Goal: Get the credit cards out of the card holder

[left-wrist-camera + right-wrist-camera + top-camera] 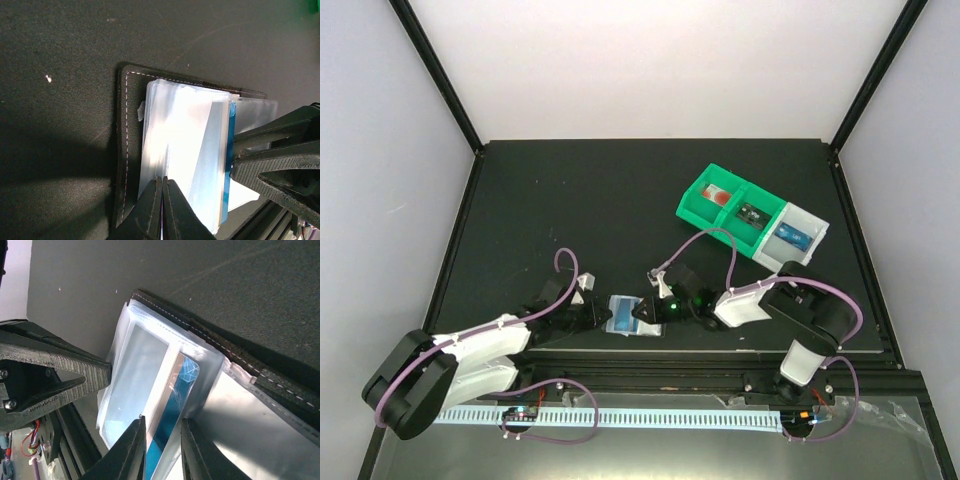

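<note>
The card holder (623, 315) lies open near the table's front edge, between both grippers. It has a dark stitched cover (122, 150) and pale clear sleeves (180, 130). My left gripper (163, 179) is shut on the edge of one clear sleeve. A bright-blue credit card (177, 395) with white lines sits inside another sleeve, its edge (229, 170) showing in the left wrist view. My right gripper (163, 419) is closing from the other side, its two fingers around that sleeve and the card in it. From above, the left gripper (592, 312) and right gripper (650, 308) face each other across the holder.
A green compartment tray (725, 215) with a white end section (815, 230) stands at the back right, holding small items. The black table's front rail (650, 380) runs just in front of the holder. Enclosure posts (470, 140) rise at the far corners.
</note>
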`<state>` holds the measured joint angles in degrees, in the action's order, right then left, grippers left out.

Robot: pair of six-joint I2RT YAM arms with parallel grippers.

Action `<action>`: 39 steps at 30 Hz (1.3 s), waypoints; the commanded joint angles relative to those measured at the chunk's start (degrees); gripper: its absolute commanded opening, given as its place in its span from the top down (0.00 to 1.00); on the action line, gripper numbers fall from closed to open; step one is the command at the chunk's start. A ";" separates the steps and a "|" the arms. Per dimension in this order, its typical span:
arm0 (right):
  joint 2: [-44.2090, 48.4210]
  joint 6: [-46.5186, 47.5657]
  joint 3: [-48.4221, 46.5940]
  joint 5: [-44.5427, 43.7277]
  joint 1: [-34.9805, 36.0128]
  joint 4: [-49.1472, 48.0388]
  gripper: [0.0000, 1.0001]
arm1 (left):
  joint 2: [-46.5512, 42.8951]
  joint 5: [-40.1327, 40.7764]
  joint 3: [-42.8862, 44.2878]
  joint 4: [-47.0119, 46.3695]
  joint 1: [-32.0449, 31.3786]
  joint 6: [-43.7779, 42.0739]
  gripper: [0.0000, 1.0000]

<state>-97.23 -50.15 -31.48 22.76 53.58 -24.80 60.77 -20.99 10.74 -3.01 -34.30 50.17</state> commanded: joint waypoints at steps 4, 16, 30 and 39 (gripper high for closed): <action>-0.73 -1.93 0.86 -0.34 -1.25 -5.06 0.79 | 0.93 1.60 -0.94 2.59 0.08 1.66 0.97; -5.43 0.20 -0.18 6.60 -7.51 -12.12 0.99 | 0.10 4.99 -1.04 5.32 0.11 3.85 0.97; 0.02 4.43 1.52 7.07 -7.71 -3.72 0.79 | -14.43 5.35 -0.25 10.17 0.09 5.64 0.80; -0.98 2.18 3.01 6.59 -7.36 -5.75 0.75 | -13.02 -0.83 -0.84 2.82 -0.09 6.11 0.79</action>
<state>-97.97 -47.16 -29.39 29.67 46.15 -29.36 46.94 -18.63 8.95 3.73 -34.30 55.72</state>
